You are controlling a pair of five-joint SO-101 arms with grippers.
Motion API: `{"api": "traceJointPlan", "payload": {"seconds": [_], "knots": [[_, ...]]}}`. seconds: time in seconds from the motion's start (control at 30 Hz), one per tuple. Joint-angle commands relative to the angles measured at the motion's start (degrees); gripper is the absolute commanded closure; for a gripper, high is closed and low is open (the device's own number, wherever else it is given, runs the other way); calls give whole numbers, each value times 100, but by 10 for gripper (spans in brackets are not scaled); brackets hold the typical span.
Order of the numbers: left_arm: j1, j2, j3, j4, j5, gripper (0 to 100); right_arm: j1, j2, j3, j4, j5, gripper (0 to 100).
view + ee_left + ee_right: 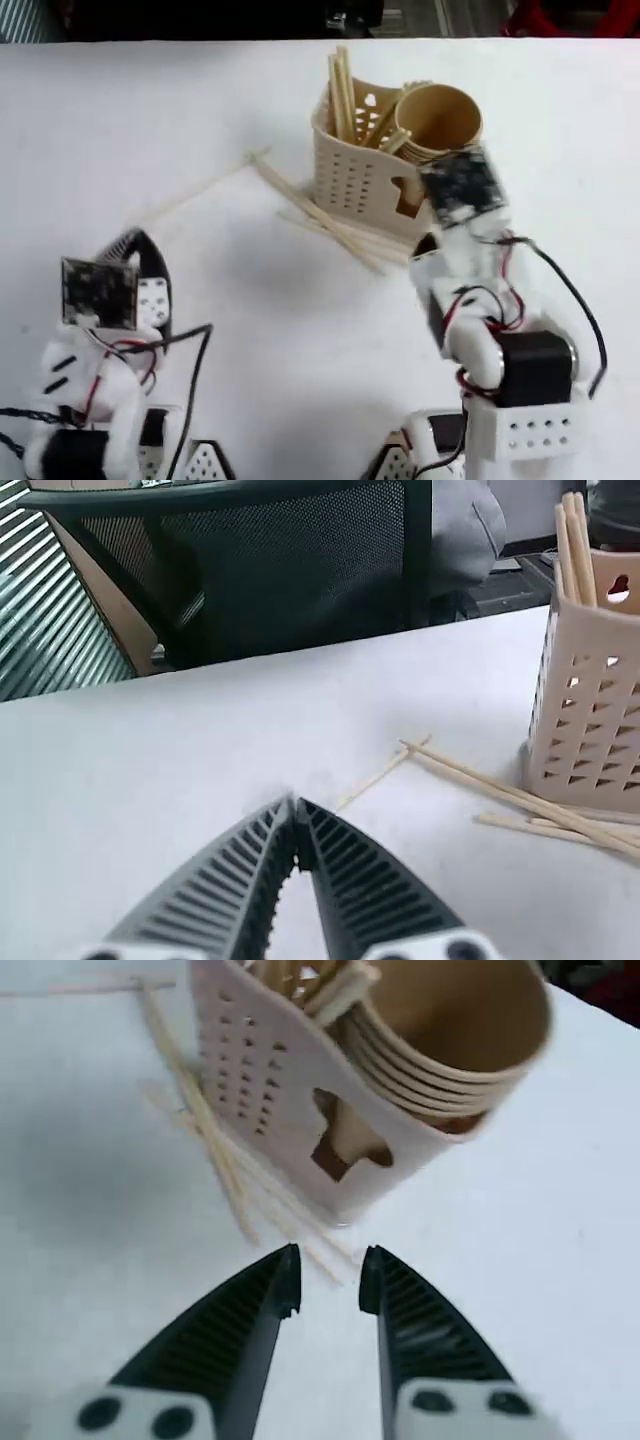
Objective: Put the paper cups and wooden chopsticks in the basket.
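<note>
1. High view: the basket (350,185) stands toward the desk's (150,110) far edge. Nested paper cups (440,120) lean inside it, leaving room for the upright chopsticks (343,95) beside them.
2. Flat on the desk lie loose chopsticks (320,215), fanned against the basket's foot. I judge the task incomplete.
3. My right jaws: slightly parted, empty, poised just short of the basket above those sticks. A narrow gap suits such thin stock.
4. My left jaws: tips together, empty, near the desk's near left corner, well apart from the work.

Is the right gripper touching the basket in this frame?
Apart. The right wrist view shows the open right gripper stopped short of the basket, with a strip of table visible between its tips and the basket's base.
</note>
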Motion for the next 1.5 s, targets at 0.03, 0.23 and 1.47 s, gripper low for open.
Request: {"api": "traceJointPlan", "payload": {"seconds": [0.03,0.23,1.47], "knots": [[-66,-655,1064,-132,9,975,-1059,980,-914,725,343,890],[-75,-611,1653,-378,35,976,-1982,2193,-1767,752,360,887],[-444,-611,2092,-536,-9,975,-2158,11257,-8844,-198,378,802]]}}
